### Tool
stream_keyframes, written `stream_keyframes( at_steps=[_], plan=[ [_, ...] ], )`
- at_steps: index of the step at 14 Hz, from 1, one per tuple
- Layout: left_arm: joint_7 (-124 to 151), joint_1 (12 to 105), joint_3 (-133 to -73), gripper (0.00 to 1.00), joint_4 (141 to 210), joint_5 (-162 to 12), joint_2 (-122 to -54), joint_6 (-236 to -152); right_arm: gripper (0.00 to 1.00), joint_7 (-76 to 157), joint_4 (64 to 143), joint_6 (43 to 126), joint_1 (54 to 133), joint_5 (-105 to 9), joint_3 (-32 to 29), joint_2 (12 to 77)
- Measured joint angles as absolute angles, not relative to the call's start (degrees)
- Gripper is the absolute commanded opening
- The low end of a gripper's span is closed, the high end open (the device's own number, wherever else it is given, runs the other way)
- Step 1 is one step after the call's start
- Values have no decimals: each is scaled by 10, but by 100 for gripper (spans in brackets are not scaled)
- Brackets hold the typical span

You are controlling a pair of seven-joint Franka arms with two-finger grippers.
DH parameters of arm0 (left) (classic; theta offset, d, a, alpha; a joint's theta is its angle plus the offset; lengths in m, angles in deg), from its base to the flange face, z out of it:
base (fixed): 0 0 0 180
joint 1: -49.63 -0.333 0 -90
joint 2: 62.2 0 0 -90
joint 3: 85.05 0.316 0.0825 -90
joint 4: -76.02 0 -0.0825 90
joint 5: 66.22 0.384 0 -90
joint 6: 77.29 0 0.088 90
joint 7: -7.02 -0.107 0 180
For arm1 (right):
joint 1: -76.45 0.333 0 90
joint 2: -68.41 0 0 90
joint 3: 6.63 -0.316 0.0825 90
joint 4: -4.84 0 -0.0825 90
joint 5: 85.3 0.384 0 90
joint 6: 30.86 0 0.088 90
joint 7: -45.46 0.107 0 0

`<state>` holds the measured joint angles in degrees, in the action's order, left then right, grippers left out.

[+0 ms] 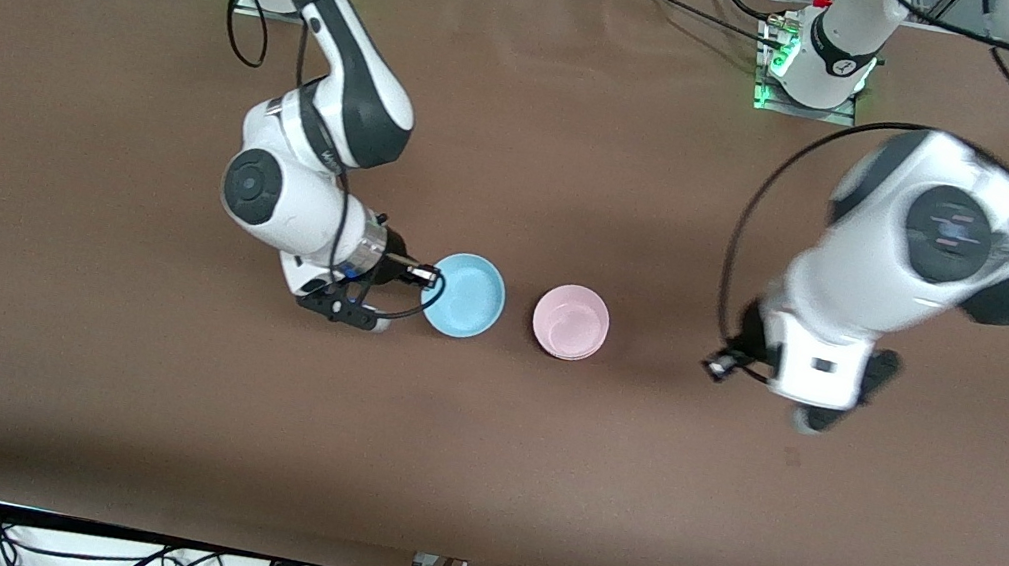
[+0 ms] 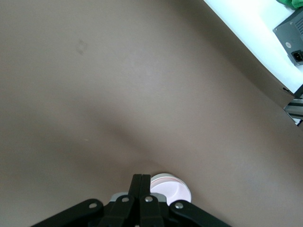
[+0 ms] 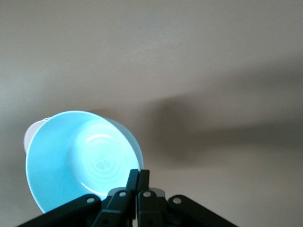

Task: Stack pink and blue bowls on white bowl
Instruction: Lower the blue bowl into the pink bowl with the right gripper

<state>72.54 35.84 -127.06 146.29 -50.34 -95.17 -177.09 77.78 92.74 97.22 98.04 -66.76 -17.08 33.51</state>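
On the table (image 1: pixel 51 333) in the front view, found the right gripper (image 1: pixel 429 279) pinched shut on the blue bowl (image 1: pixel 465 295) at its nine o'clock rim, probably for carrying. Spotted the pink bowl (image 1: pixel 571 322) at the blue bowl's three o'clock, seemingly nested on the white bowl, not separately discernible. Saw the left gripper (image 1: pixel 723 363) moving fast over the table at the pink bowl's three o'clock. In the left wrist view, noted fingers (image 2: pixel 137 189) pressed together, empty. In the right wrist view, noted fingers (image 3: pixel 132 182) clamping the blue rim. Read no legible writing.
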Motion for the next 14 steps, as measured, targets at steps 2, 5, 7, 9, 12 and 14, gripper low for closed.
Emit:
stream_keyframes(
  at_steps=[2, 5, 7, 9, 12, 14],
  plan=[
    [632, 308, -1271, 5, 1418, -527, -946, -1717, 0, 796, 927, 993, 996, -668, -171, 331],
    [473, 222, -1271, 6, 1396, -541, -930, -1680, 0, 826, 927, 1035, 1016, -668, -171, 323],
    [371, 163, -1271, 6, 1396, -557, -922, -1670, 0, 852, 925, 1061, 1036, -671, -171, 314],
    [302, 123, -1271, 8, 1398, -560, -921, -1667, 0, 887, 919, 1080, 1055, -689, -171, 304],
    [275, 110, -1271, 12, 1408, -558, -921, -1668, 0, 922, 902, 1103, 1078, -714, -170, 282],
    [255, 109, -1271, 12, 1415, -551, -921, -1668, 0, 929, 892, 1110, 1087, -723, -170, 270]
  ],
)
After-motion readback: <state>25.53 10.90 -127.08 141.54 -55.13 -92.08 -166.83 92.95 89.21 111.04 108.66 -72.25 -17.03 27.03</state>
